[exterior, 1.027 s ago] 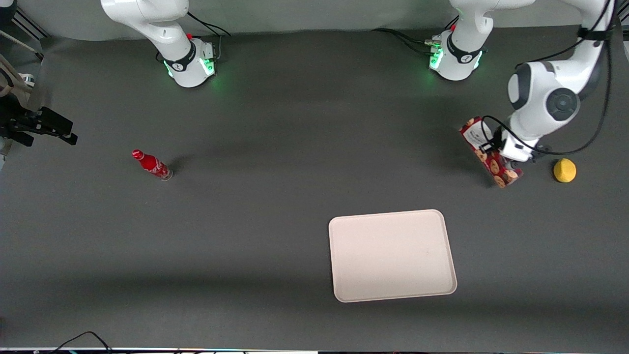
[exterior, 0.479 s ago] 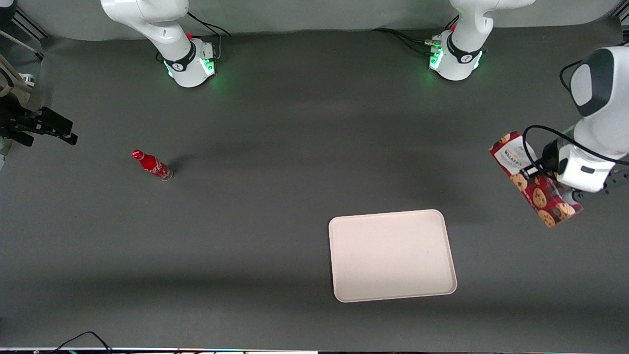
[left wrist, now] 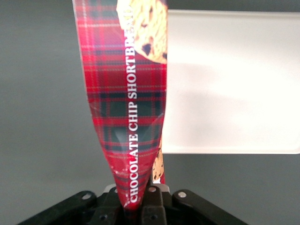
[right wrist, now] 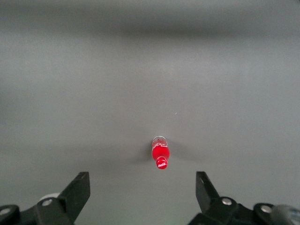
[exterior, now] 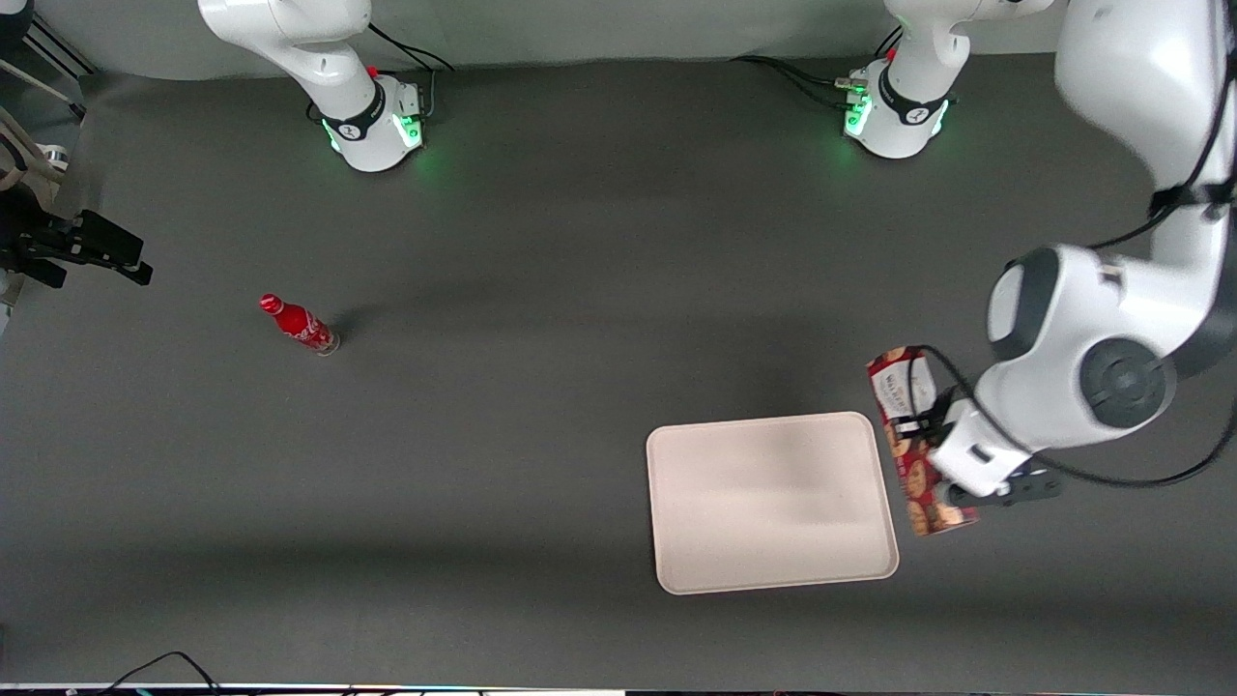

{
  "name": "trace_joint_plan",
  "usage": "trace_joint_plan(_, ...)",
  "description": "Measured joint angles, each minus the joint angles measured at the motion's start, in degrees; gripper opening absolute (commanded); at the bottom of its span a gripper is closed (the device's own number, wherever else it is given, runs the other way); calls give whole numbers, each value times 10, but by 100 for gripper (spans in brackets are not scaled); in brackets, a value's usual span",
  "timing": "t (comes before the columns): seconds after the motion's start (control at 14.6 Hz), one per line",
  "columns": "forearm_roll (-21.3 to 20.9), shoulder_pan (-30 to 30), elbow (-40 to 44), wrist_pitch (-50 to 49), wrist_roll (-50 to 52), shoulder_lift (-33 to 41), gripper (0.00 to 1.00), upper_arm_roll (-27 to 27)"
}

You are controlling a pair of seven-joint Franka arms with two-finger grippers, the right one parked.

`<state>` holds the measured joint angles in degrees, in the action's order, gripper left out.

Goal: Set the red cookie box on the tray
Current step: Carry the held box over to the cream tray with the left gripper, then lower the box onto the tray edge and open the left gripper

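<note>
My end effector (left wrist: 138, 204) grips the red cookie box (exterior: 913, 454), lifted beside the tray (exterior: 773, 570)'s edge; carrying over and lowering remain.

Readable print on the carried carton

"CHOCOLATE CHIP SHORTBREAD" in white capitals along the red cookie box (left wrist: 129, 103), pinched in the gripper (left wrist: 136, 206).

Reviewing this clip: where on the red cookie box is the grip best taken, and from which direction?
Across the narrow width, partway along its length, coming from above. The red cookie box is long and thin, so only its short dimension fits between the fingers. The gripper is shut on it that way now, carrying it beside the tray.
</note>
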<state>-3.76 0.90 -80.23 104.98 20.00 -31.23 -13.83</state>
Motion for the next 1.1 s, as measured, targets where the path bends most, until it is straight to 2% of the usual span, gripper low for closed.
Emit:
trace_joint_plan(0.34,-60,6,7,64,-14,-103,0,-12)
trace_joint_plan(0.62,-71,7,4,126,-16,-144,0,-12)
trace_joint_plan(0.68,-71,7,4,132,-16,-149,99,-13)
trace_joint_plan(1.1,-71,0,29,130,-17,-150,100,-12)
